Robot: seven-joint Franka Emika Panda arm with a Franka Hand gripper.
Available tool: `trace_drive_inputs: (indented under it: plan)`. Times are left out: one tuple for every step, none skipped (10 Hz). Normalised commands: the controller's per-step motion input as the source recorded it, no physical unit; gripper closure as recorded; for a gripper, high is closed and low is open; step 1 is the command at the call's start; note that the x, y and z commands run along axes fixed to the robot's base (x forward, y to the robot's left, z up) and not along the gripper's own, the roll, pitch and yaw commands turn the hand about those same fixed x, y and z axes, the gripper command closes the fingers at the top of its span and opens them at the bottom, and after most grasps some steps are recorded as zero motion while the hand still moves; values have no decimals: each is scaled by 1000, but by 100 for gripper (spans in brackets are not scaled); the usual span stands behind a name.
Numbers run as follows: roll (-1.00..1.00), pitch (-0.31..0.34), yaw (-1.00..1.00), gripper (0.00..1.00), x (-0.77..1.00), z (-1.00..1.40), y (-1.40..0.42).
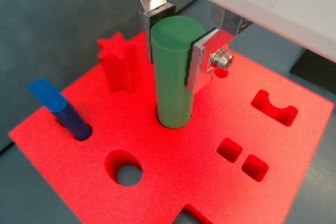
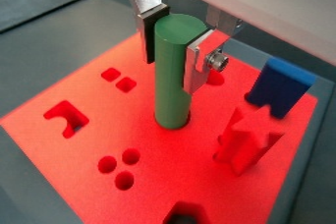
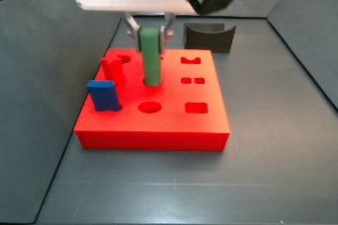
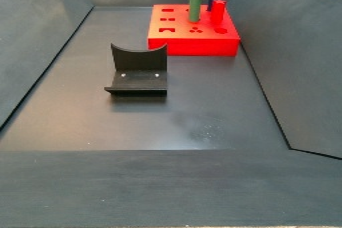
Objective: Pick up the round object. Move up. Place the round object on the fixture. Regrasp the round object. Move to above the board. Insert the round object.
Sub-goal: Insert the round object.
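The round object (image 1: 175,81), a green peg, stands upright with its lower end in a round hole of the red board (image 1: 79,110). My gripper (image 1: 178,46) is over the board, its two silver fingers on either side of the peg's upper part and shut on it. Both wrist views show this, with the peg (image 2: 174,76) between the pads and the gripper (image 2: 174,56) around its top. In a side view the peg (image 3: 152,56) rises from the board (image 3: 158,135) under the gripper (image 3: 152,27). The dark fixture (image 4: 136,70) sits apart on the floor, with nothing on it.
A blue block (image 1: 59,108) and a red star-shaped peg (image 1: 121,63) stand in the board beside the green peg. Other holes in the board are open. The fixture (image 3: 209,37) lies behind the board in a side view. Dark sloped walls surround the floor.
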Motion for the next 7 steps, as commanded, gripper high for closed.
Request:
trace_drive_inputs:
  plan:
    - [0,66,0,100,140,-503,117]
    - [60,0,0,100,0,-666,0]
    - [126,-73,0,100,-80,-731,-69]
    - [69,-191,0,100,0,-503,-29]
    - [0,-190,0,100,0,-391,0]
    - [-19,-21,0,100,40,-171,51]
    - [0,0,0,100,0,0,0]
